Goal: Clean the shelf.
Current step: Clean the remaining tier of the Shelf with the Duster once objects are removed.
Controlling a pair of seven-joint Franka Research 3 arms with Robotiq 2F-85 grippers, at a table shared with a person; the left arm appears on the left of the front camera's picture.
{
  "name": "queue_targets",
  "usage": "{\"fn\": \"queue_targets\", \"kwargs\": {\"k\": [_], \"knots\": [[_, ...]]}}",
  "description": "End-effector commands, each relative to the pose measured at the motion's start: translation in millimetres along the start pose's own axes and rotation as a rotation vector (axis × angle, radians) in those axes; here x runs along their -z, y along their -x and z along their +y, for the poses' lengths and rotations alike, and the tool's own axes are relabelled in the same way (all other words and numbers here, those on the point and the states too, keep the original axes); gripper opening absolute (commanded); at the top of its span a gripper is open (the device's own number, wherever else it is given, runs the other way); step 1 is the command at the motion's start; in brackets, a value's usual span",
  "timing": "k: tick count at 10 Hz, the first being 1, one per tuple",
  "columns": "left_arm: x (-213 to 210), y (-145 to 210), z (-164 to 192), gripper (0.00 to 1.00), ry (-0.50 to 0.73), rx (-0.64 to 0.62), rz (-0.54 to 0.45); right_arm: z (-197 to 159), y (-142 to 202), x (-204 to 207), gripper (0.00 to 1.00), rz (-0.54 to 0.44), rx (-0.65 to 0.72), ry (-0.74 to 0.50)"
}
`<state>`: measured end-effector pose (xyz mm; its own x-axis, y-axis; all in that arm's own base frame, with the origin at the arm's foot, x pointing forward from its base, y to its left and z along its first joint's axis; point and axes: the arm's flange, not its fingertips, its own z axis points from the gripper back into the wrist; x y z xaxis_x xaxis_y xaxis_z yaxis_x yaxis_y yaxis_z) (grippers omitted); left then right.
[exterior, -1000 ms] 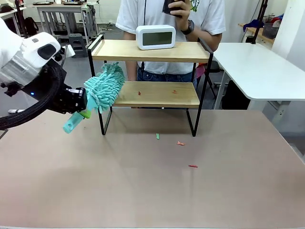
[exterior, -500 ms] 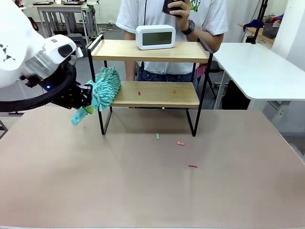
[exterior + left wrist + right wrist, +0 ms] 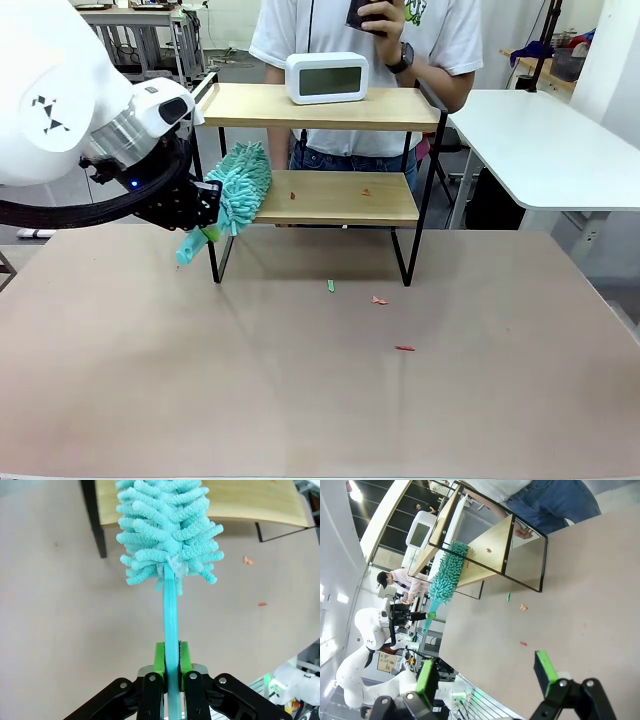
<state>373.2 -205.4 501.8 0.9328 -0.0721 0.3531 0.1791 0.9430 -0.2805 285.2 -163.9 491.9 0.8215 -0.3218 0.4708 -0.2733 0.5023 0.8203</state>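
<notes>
Two green pads (image 3: 159,655) of the left gripper (image 3: 170,662) pinch the duster (image 3: 167,525) by its handle, so the fluffy head reaches the left end of the shelf (image 3: 330,207) — the right gripper (image 3: 485,672) gapes wide, empty.

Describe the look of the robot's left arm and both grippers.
Left arm: white rounded shell with small black triangle marks, silver wrist ring, black cable loop, small blue light. Left gripper and right gripper: black linkage fingers tipped with bright green pads.
</notes>
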Motion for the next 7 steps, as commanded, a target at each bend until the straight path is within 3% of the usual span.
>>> {"fn": "queue_targets", "kwargs": {"k": [1,7], "knots": [[1.7,-9.2,-14.8,0.12,0.034,0.033,0.023,-0.5,-2.2,1.8,1.0,-0.019,-0.026,-0.017],[37.3,-29.4,-103.4,0.12,0.134,0.071,0.078,-0.5,-2.2,1.8,1.0,-0.019,-0.026,-0.017]]}}
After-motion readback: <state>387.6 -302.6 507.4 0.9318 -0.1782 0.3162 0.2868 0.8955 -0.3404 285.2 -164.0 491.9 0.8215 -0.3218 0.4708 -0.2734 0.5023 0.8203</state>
